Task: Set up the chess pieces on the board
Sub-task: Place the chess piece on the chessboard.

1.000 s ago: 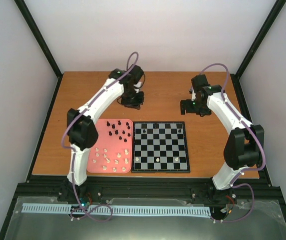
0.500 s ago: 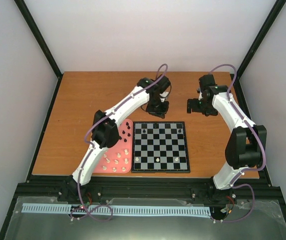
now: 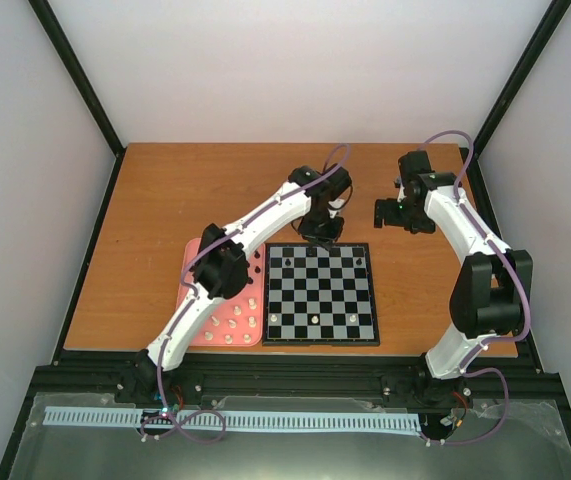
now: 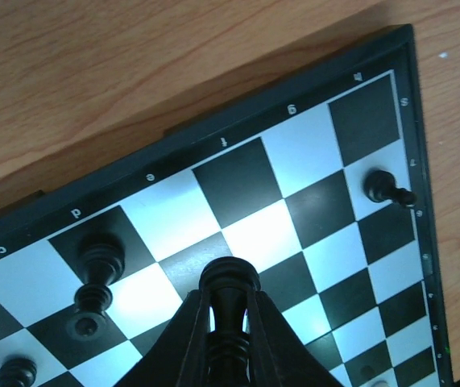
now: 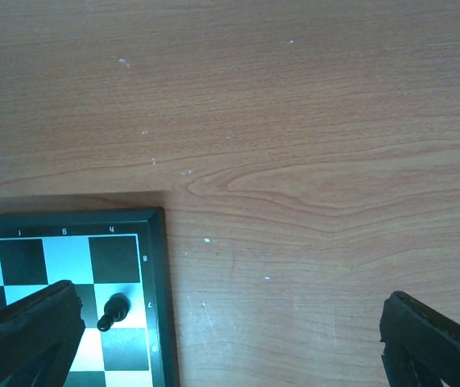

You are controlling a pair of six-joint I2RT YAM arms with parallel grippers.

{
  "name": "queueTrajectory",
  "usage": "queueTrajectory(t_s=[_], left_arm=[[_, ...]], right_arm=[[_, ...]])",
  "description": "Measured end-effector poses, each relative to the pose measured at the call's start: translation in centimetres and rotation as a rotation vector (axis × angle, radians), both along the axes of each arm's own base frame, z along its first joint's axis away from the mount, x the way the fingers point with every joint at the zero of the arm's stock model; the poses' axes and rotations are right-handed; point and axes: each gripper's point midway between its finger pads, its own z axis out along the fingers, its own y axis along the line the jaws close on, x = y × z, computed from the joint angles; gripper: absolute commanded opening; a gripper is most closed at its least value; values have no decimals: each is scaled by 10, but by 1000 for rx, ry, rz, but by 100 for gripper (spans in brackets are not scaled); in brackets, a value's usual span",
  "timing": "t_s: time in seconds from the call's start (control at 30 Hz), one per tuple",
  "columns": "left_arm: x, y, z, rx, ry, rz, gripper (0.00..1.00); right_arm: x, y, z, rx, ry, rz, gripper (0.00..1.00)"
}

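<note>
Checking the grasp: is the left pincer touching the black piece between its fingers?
Touching. The left wrist view shows the left pincer clamped on the black piece, with its fingers tight against both sides.

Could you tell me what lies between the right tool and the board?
Only bare table separates the right tool from the board, in the top view.

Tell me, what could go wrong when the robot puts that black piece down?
The left gripper grips a black piece over the board. Coming down, it might knock over the standing black piece close by. The held piece could also land across two squares, or topple when let go.
</note>
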Motion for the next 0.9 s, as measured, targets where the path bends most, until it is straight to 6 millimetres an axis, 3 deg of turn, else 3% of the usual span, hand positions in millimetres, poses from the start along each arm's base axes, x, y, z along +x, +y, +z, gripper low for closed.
queueTrajectory(t_s=[0.5, 0.9], left_arm=[[2, 10, -22, 77, 4, 7, 8], [6, 12, -23, 92, -15, 12, 9]], right_arm=[[0, 3, -1, 16, -2, 6, 100], [1, 4, -4, 19, 5, 7, 100]])
